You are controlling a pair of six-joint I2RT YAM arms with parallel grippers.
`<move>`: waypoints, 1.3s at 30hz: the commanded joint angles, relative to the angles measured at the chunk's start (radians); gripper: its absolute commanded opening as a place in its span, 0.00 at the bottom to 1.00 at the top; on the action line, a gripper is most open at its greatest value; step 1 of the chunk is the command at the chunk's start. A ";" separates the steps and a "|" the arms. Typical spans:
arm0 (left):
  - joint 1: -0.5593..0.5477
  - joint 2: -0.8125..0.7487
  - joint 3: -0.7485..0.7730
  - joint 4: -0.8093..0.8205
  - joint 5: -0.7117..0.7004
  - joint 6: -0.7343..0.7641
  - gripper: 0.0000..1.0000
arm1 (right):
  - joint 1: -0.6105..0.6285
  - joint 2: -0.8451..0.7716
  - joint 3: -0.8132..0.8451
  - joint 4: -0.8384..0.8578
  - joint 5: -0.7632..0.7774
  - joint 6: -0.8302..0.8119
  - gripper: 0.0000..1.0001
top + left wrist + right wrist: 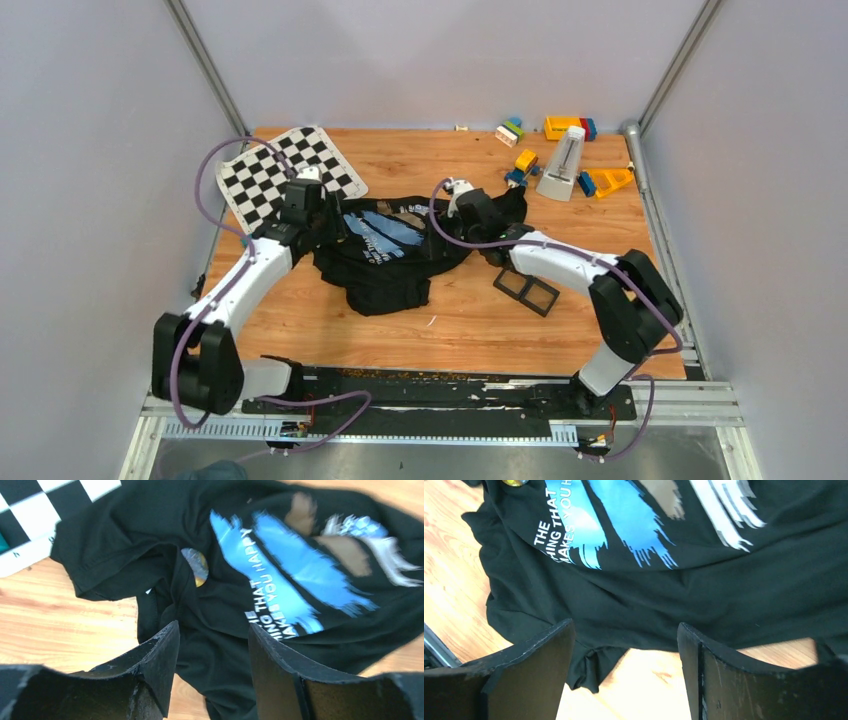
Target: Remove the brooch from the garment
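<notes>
The garment (392, 252), a black T-shirt with a blue, white and grey print, lies crumpled mid-table between the arms. The brooch (195, 566), a small round disc that looks grey-blue with a yellow rim, sits on the cloth beside the print, half under a fold; its edge shows at the top of the right wrist view (514, 482). My left gripper (212, 627) is open and empty, hovering over the shirt's left part, short of the brooch. My right gripper (625, 625) is open and empty above the shirt's edge (634, 610) and bare wood.
A black-and-white chequered mat (285, 175) lies at the back left, touching the shirt's corner (30, 515). Two joined black square frames (527, 290) lie right of the shirt. Toy blocks (565, 127) and a white metronome (562, 165) stand at the back right.
</notes>
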 commanded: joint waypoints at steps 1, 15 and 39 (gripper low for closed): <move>0.021 0.128 -0.031 0.084 -0.003 0.041 0.59 | 0.074 0.093 0.115 0.054 0.069 -0.045 0.75; 0.321 0.202 -0.222 0.273 0.296 -0.135 0.42 | 0.156 0.383 0.305 0.035 0.216 -0.071 0.71; 0.185 0.014 -0.422 0.747 0.387 -0.008 0.59 | 0.221 0.309 0.104 0.263 0.202 -0.125 0.49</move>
